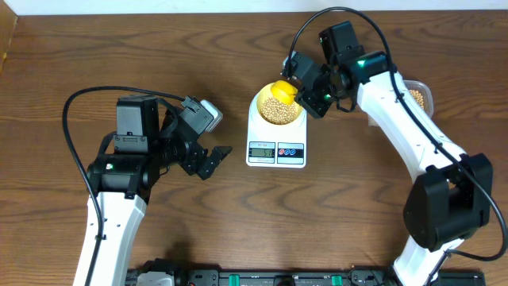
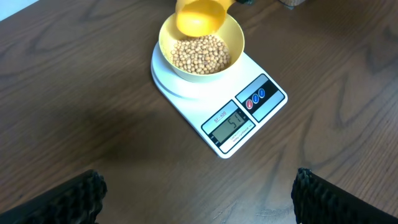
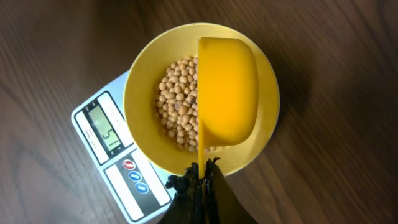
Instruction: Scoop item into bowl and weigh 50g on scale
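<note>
Holding the scoop (image 3: 227,87) tipped above the bowl (image 3: 140,99) on the scale (image 3: 127,183), right gripper (image 3: 199,177) clenched on its handle so beans (image 3: 177,99) land there, I read roughly 51 on the display (image 2: 231,124), left gripper (image 1: 214,161) released, left of the scale

Both arms, left (image 1: 111,218) and right (image 1: 401,119), are built of white rounded links and black joint housings, the right one with a small green light. A thin black cable (image 1: 70,127) loops off each arm. The left gripper (image 1: 213,161) has black fingers (image 2: 68,199) with bumpy edges. The right gripper (image 3: 200,180) is also black.
</note>
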### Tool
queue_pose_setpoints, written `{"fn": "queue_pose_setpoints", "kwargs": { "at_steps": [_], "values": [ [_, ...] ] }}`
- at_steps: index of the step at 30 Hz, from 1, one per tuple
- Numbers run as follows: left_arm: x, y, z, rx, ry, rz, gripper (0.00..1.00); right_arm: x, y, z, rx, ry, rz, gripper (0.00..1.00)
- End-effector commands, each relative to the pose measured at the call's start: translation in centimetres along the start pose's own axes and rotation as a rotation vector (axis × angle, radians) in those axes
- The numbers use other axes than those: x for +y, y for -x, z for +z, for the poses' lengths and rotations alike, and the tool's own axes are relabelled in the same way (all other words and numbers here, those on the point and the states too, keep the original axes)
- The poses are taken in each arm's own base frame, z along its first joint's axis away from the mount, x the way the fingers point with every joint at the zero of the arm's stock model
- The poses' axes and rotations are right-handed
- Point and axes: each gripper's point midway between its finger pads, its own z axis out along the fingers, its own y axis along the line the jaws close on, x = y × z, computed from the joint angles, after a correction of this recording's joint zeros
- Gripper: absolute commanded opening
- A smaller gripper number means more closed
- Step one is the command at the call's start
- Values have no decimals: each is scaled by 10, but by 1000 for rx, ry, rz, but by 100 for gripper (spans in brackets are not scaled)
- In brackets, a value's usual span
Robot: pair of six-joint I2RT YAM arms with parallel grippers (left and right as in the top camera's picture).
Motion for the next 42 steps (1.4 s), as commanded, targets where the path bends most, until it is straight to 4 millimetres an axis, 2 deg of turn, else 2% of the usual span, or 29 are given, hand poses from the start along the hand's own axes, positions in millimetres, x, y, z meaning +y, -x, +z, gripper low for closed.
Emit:
{"fn": "queue_pose_setpoints", "kwargs": {
  "at_steps": [1, 14, 25, 42],
  "values": [
    [2, 4, -2, -6, 10, 12, 98, 3, -2, 9, 11, 14, -30, 1],
    [2, 4, -2, -6, 10, 12, 98, 8, -7, 28, 41, 41, -32, 1],
    [2, 4, -2, -6, 10, 12, 98, 1, -13, 30, 71, 3, -31, 1],
    [2, 4, -2, -6, 10, 12, 97, 16, -15, 33, 100, 33, -53, 1]
  ]
}}
